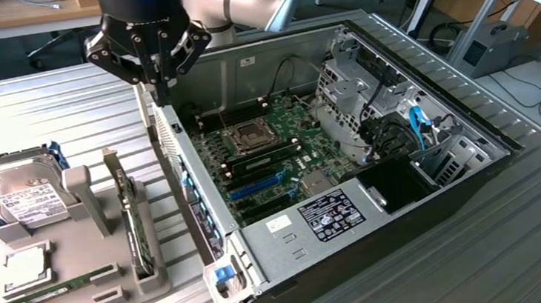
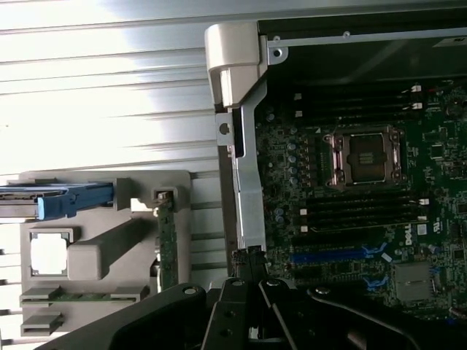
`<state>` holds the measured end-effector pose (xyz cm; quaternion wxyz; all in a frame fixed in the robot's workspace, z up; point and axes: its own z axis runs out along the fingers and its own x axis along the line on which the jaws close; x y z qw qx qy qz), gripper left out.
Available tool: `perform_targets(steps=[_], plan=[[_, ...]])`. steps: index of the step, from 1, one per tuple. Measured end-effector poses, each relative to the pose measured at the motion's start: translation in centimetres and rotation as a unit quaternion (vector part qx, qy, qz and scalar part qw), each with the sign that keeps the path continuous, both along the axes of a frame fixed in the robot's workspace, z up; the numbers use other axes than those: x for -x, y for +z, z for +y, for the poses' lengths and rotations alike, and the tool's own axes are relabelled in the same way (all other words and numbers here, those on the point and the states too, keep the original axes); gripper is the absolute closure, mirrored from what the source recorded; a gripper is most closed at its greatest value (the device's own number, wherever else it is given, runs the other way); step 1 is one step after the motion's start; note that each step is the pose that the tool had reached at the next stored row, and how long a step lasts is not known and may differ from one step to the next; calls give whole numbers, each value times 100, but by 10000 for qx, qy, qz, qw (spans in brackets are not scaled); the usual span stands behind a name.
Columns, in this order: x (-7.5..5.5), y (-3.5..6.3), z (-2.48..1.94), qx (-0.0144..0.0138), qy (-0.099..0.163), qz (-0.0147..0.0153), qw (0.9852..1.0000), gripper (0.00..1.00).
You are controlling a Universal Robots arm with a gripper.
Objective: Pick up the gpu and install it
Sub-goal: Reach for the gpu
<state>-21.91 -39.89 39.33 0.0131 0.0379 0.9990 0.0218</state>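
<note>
The gpu (image 1: 135, 220) stands on edge in a slot of the grey holder (image 1: 81, 251) at the exterior view's left, its silver bracket end pointing up and away. In the wrist view the gpu (image 2: 167, 244) is a thin green-edged strip in the same holder. My gripper (image 1: 160, 90) hangs shut and empty above the near wall of the open computer case (image 1: 192, 204), up and to the right of the gpu and apart from it. The wrist view has the gripper (image 2: 249, 264) with its fingertips together over that case wall. Blue card slots (image 1: 254, 187) lie free on the motherboard (image 1: 280, 139).
The holder also carries a hard drive (image 1: 19, 196) in a blue frame, a processor chip (image 1: 25, 266) and a green memory stick (image 1: 57, 288). Cables and drive cages (image 1: 386, 110) crowd the case's far side. The ribbed metal table (image 1: 49, 113) surrounds everything.
</note>
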Motion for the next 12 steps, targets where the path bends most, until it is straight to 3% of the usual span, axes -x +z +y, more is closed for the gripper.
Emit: perform_targets(steps=[12], plan=[[37, 0, 0, 0, 0, 0, 10000, 89]])
